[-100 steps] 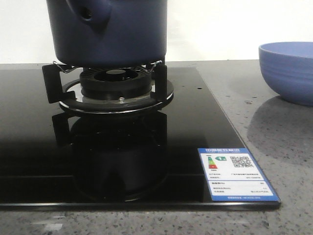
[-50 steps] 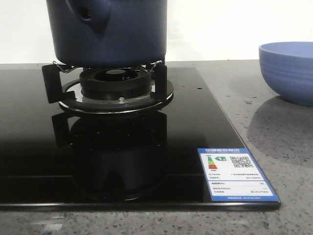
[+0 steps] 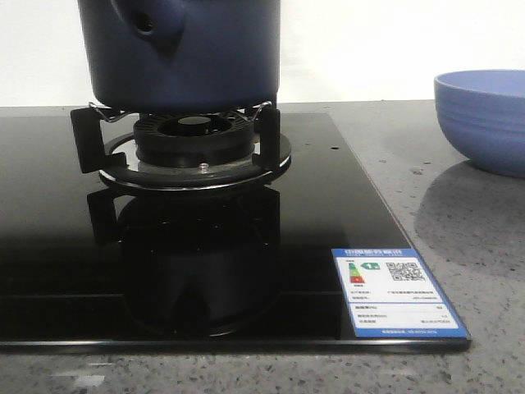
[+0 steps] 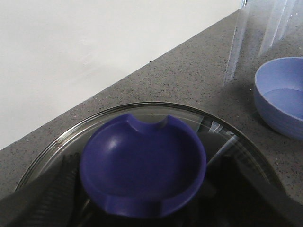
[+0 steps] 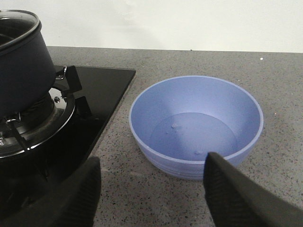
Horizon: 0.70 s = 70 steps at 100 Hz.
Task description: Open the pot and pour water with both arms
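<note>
Navy-blue and matte, the large round pot [image 3: 184, 53] sits on the black gas burner stand [image 3: 193, 148] of the glossy black glass cooktop [image 3: 66, 271], with its glass lid [image 4: 142, 127] and the lid's blue dished knob [image 4: 142, 165] on top, so opening looks not yet done. Left claw [image 4: 142, 208] hangs right over the knob, fingers spread either side of it without clear contact. Right claw [image 5: 151, 194] is spread wide, holding nothing, near the light-blue ribbed bowl [image 5: 196, 125] on the grey speckled table [image 5: 293, 94]; lifting the lid and pouring remain.
</note>
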Each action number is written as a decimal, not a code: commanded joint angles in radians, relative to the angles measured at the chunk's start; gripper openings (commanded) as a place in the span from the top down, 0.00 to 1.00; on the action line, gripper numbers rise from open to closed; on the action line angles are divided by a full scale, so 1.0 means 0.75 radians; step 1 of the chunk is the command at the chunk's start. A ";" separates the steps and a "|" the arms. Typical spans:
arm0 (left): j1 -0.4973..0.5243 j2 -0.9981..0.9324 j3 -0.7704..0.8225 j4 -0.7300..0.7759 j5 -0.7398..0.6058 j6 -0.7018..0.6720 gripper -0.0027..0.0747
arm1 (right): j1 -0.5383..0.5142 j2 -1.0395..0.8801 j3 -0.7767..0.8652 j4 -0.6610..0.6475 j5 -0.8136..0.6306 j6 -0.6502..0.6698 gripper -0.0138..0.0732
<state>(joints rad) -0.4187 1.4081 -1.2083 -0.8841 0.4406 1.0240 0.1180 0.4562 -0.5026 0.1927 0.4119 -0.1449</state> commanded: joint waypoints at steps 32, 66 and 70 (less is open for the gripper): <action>0.005 -0.042 -0.035 -0.047 -0.073 0.011 0.50 | -0.002 0.019 -0.048 -0.004 -0.100 -0.014 0.36; 0.020 -0.060 -0.053 -0.070 -0.084 0.011 0.50 | -0.002 0.019 -0.048 -0.004 -0.100 -0.014 0.36; 0.033 -0.066 -0.064 -0.081 -0.078 0.011 0.50 | -0.002 0.019 -0.048 -0.004 -0.100 -0.014 0.36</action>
<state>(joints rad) -0.4095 1.4081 -1.2083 -0.8911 0.4322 1.0326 0.1180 0.4562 -0.5026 0.1927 0.4119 -0.1449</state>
